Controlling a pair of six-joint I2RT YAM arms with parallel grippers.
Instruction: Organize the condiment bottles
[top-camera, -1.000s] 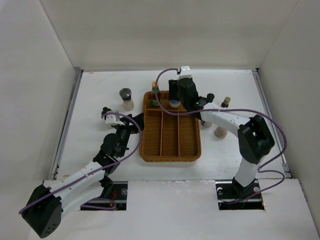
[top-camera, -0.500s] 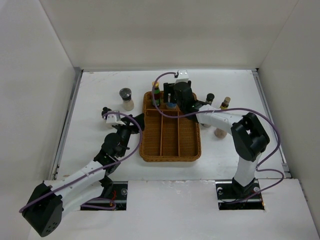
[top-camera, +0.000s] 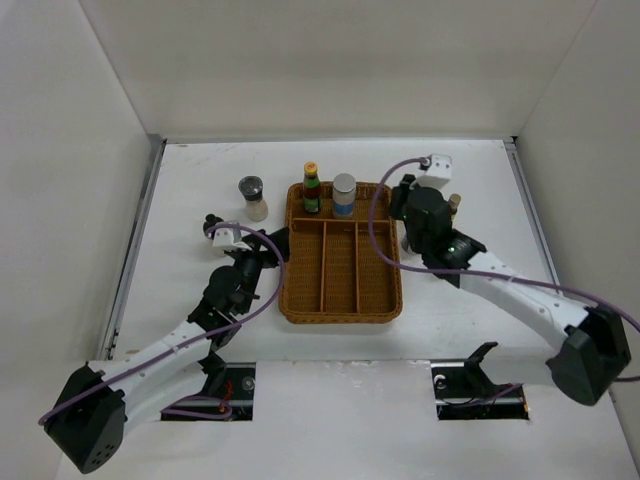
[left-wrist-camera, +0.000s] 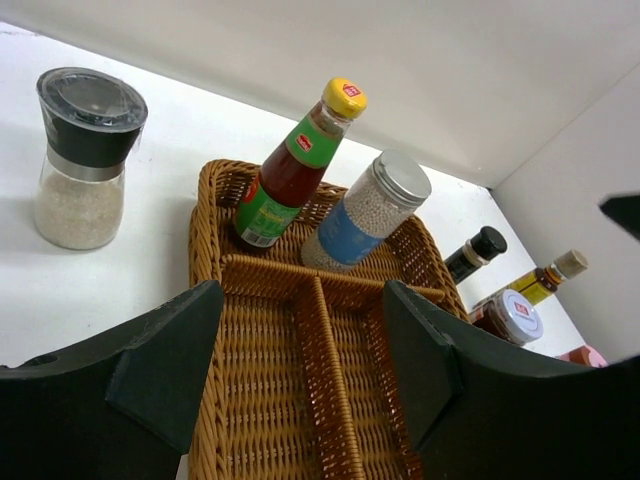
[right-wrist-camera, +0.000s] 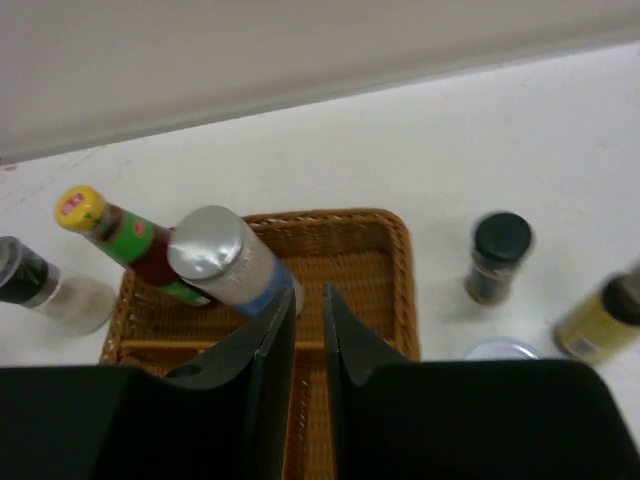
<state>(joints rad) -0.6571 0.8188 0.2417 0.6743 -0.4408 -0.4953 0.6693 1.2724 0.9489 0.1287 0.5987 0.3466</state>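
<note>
The wicker tray (top-camera: 340, 300) holds two condiment bottles upright in its back compartment: a green-labelled bottle (top-camera: 311, 189) with a yellow cap and a grey-lidded jar (top-camera: 344, 195). A dark-lidded shaker (top-camera: 253, 197) stands on the table left of the tray. My right gripper (top-camera: 405, 203) hovers just right of the tray's back corner, shut and empty; in its own view the right gripper (right-wrist-camera: 308, 300) sits beside the jar (right-wrist-camera: 225, 262). My left gripper (left-wrist-camera: 305, 350) is open over the tray's left side (left-wrist-camera: 215, 400), holding nothing.
Right of the tray stand a small dark bottle (right-wrist-camera: 497, 257), a yellow bottle (right-wrist-camera: 598, 320), a white-lidded red jar (left-wrist-camera: 506, 316) and a pink cap (left-wrist-camera: 585, 355); the right arm hides most of them from above. White walls close the table at the back and sides.
The right gripper let go of the grey-lidded jar in the tray's back compartment, drew back to the right and shut. The left arm has not moved.
</note>
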